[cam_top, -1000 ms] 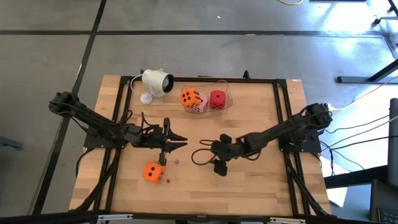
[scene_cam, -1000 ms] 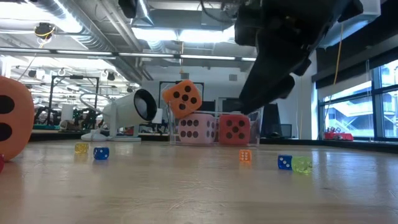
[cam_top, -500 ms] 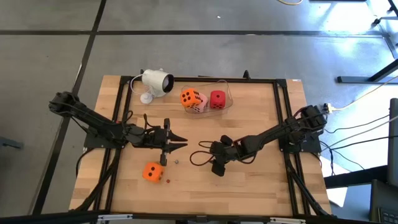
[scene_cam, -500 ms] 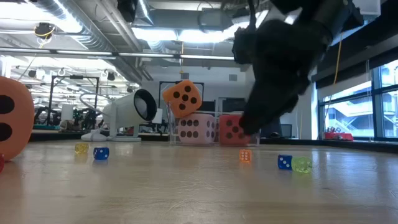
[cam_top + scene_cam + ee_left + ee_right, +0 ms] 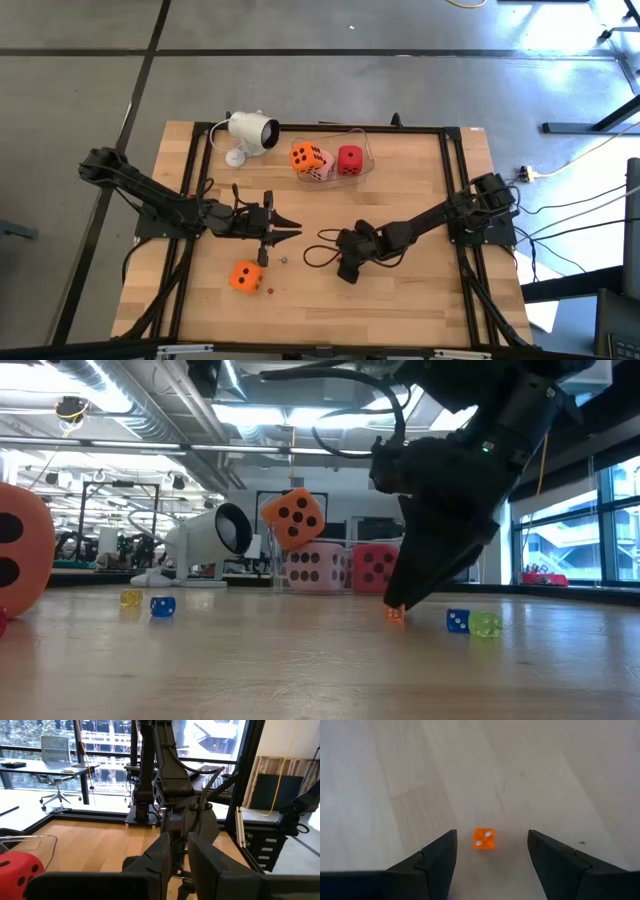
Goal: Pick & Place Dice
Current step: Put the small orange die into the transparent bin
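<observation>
A clear plastic container is sitting at twelve o'clock on the wooden table, just beside a white camera at eleven o'clock. Inside it a red die is resting on the floor of the tub, a pale pink die is lying next to it, and an orange die is perching tilted on a corner on top of the pink one, its five-pip face showing in the low view. The second orange die is lying alone on the table at about seven o'clock, well apart from the container. These dice are cubes, so no long axis can be told.

The left gripper is hovering near the table's middle, pointing toward three o'clock, its fingers standing nearly together with only a narrow gap and nothing between them. The right gripper is reaching in from three o'clock and angling down to the tabletop, its fingers spread wide on either side of a tiny orange die, which is lying flat between them, untouched.

A tiny blue die and a tiny green die are resting near it.
</observation>
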Controlling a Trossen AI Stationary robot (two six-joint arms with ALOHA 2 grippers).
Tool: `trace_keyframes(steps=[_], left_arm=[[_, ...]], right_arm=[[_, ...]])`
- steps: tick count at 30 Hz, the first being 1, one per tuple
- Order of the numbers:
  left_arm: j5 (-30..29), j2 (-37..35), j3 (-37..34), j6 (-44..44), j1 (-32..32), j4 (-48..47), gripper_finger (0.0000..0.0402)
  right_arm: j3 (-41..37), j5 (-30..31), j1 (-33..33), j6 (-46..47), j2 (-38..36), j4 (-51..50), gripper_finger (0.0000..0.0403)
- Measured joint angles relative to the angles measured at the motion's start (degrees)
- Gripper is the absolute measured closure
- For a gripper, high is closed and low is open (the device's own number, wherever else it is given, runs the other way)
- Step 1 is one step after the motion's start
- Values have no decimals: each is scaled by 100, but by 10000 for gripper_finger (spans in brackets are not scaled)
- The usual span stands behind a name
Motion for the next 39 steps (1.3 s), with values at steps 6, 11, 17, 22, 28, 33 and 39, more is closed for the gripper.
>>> trace_keyframes(steps=[6, 11, 17, 22, 28, 33, 39], left_arm=[[1, 0, 0, -2, 0, -16, 341], [1, 0, 0, -2, 0, -15, 343], [2, 0, 0, -4, 0, -13, 345], [4, 0, 0, -44, 0, -11, 348], [4, 0, 0, -60, 0, -11, 348], [3, 0, 0, -59, 0, -11, 350], [2, 0, 0, -58, 0, -11, 350]], right_arm=[[0, 215, 61, 117, -1, 2, 160], [0, 233, 116, 187, -2, -3, 160], [5, 236, 129, 410, 114, 34, 160], [20, 416, 174, 439, 274, 87, 160], [20, 735, 263, 515, 339, 126, 177], [13, 740, 264, 530, 343, 83, 222], [8, 724, 260, 543, 345, 79, 295]])
